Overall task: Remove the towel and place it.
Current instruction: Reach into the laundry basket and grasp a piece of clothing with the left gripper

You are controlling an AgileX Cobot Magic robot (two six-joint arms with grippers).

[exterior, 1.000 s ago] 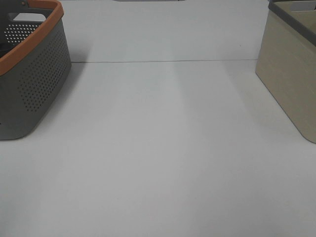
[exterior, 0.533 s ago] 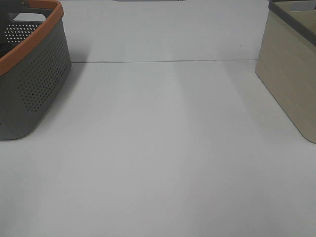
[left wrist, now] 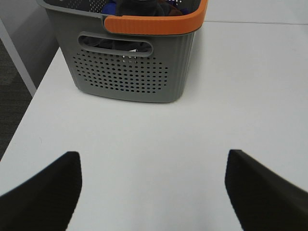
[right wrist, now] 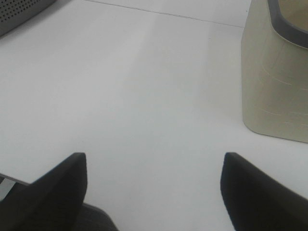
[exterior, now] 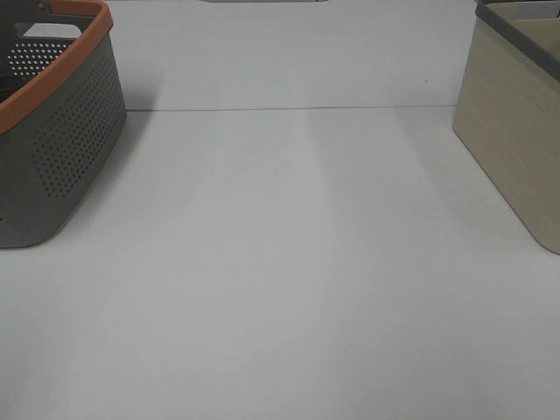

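Note:
A dark charcoal-grey cloth, the towel [left wrist: 142, 6], lies inside the grey perforated basket with an orange rim [left wrist: 144, 24]. Only its top shows in the left wrist view, with a bit more through the handle slot. The basket's side [exterior: 61, 131] shows at the far left of the exterior high view, where the towel is hidden. My left gripper [left wrist: 151, 163] is open and empty, well above the table, a short way in front of the basket. My right gripper [right wrist: 154, 161] is open and empty over the table near its front edge. Neither gripper shows in the exterior high view.
A beige bin with a dark grey rim [exterior: 516, 131] stands at the right of the table; it also shows in the right wrist view [right wrist: 274, 77]. Something blue [left wrist: 109, 6] lies beside the towel in the basket. The white table [exterior: 289, 262] stretches between the two containers.

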